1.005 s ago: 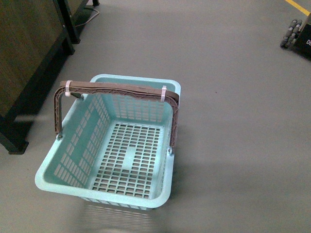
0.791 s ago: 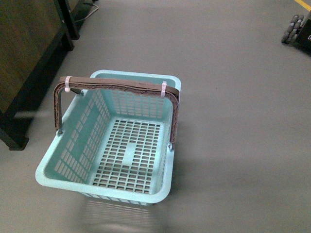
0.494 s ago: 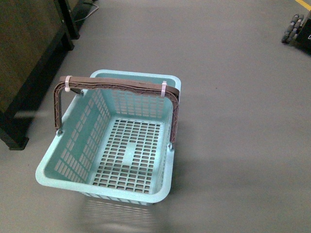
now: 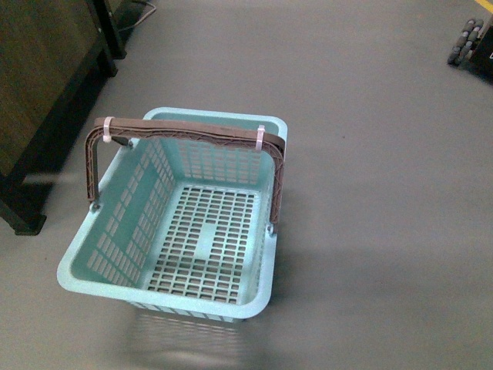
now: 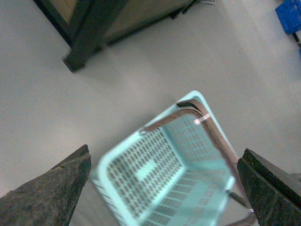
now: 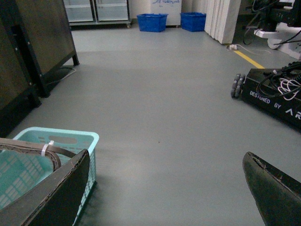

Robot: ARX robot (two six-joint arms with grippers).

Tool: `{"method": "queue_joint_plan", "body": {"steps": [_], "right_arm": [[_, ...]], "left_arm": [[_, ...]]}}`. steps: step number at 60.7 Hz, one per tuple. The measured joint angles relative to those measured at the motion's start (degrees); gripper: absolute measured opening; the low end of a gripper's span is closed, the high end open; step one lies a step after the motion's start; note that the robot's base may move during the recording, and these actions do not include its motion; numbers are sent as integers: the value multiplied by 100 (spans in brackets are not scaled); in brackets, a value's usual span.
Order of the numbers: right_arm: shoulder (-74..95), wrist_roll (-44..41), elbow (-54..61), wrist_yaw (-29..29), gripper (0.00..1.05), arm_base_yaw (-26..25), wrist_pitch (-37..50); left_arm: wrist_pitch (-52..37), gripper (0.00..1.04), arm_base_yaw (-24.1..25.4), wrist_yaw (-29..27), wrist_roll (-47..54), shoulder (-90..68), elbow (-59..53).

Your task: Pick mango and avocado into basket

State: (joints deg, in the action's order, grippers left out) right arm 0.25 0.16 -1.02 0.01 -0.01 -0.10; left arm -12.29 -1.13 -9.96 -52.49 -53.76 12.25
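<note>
1. Leftmost, a dark cabinet (image 4: 38,92) stands on the grey floor (image 4: 370,216); no fruit shows beside it.
2. Next, the left gripper (image 5: 164,150) hangs above the basket, its jaws spread wide with nothing between them.
3. The basket (image 4: 219,121) sits upright on the floor just right of the cabinet. Its brown handle (image 4: 185,132) is raised across it and its slotted bottom is bare, so neither fruit is in it.
4. The right gripper (image 6: 165,154) is likewise spread wide and holds nothing; the basket's corner lies near it.
5. Rightmost, a black wheeled base (image 6: 273,99) stands well apart from the basket.
6. The mango and the avocado appear in no view, so I judge the task to be at its very start: getting hold of the basket by its handle. The next move calls for lowering the left gripper to the basket's brown handle, then closing it on the handle.
</note>
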Motion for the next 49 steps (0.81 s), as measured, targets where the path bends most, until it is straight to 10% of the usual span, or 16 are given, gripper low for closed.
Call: {"method": "queue_joint_plan", "body": {"steps": [22, 49], "right_arm": [[0, 0, 0, 0, 96, 0, 0], [0, 0, 0, 0, 96, 0, 0]], "left_arm": [[-4398, 96, -728, 1095, -3281, -5783, 1805], [-4677, 96, -1486, 1268, -4024, -8111, 4426]]}}
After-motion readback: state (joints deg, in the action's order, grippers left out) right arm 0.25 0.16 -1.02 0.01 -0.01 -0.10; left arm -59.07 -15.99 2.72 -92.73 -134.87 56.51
